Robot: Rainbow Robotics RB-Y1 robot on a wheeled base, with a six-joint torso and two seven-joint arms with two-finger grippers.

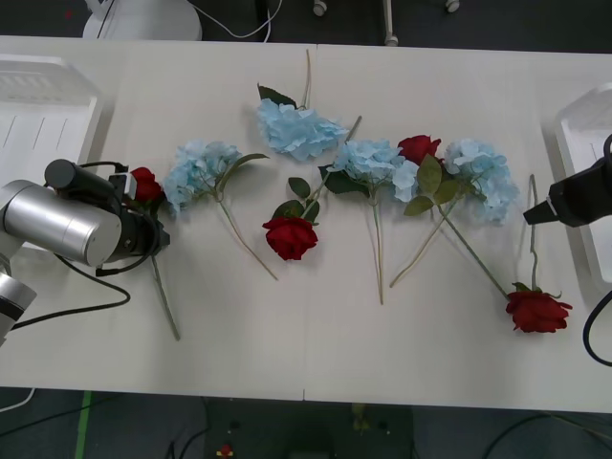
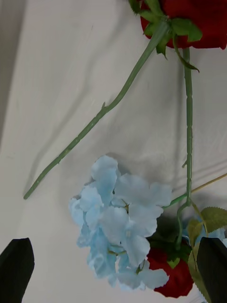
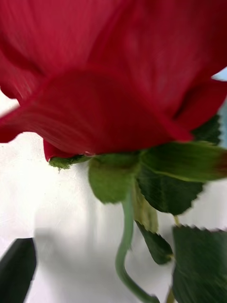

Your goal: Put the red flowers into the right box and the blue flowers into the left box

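The red flowers lie spread across the bench. One is at the middle, one sits among the blue heads toward 2 o'clock, one lies at 4 o'clock with its stem running up toward 12, and one is out at 9 o'clock under your left hand. In the left wrist view that rose head sits very close, with its stem curving down past the leaves. One black finger stands out at the corner, so the left hand reads as apart, not closed on the stem.

The blue flowers form a loose row from 10 o'clock to 2 o'clock, with their stems trailing toward 6, except the topmost, whose stem points to 12. The rightmost pair overlaps a rose and its leaves.

Your right hand hovers at 3 o'clock, just beside the stem of the 4 o'clock rose. Its two fingers are spread wide, above a blue head and a rose.

The left box sits at the 9 to 10 o'clock edge, behind the left arm. The right box sits at the 3 o'clock edge and is partly cut off.

The bench is pale cream and matte, with a seam running from 12 to 6 through its middle. Dark floor lies beyond the far edge, with white cables on it. A strip of green tape marks the floor at 7 o'clock.
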